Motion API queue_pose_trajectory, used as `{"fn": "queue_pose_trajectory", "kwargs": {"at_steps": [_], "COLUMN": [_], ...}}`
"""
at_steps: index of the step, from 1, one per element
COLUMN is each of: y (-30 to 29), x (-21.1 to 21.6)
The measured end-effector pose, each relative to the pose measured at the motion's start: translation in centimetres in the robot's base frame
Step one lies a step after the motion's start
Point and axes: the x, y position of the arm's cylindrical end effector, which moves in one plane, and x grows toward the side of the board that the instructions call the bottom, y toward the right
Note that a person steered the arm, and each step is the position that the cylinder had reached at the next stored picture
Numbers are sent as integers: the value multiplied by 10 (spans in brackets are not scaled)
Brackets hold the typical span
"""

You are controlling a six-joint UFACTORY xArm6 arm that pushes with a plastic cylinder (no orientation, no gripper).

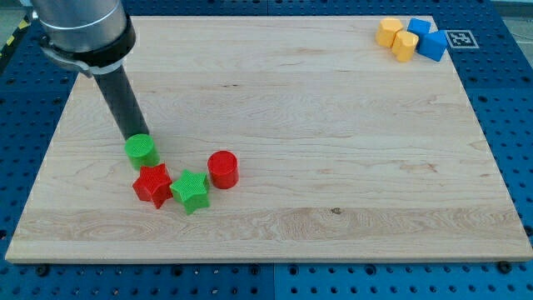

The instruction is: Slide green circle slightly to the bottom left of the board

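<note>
The green circle (pixel 141 151) is a short green cylinder on the left part of the wooden board (pixel 333 125). My tip (pixel 134 137) is right at its upper edge, touching or nearly touching it from the view's top. A red star (pixel 153 183) lies just below the green circle, touching it. A green star (pixel 191 191) sits to the right of the red star, against it. A red cylinder (pixel 222 169) stands to the upper right of the green star.
Two yellow blocks (pixel 388 32) (pixel 405 45) and two blue blocks (pixel 419 27) (pixel 432 45) cluster at the board's top right corner. A fiducial marker (pixel 460 38) lies beside them. The arm's grey body (pixel 83 33) hangs over the top left corner.
</note>
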Motion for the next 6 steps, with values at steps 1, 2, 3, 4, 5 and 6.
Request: {"fn": "queue_pose_trajectory", "kwargs": {"at_steps": [1,2,3,4,5,6], "y": [-3,-3,18,50,47,27], "x": [0,0,-12,-4,14,15]}}
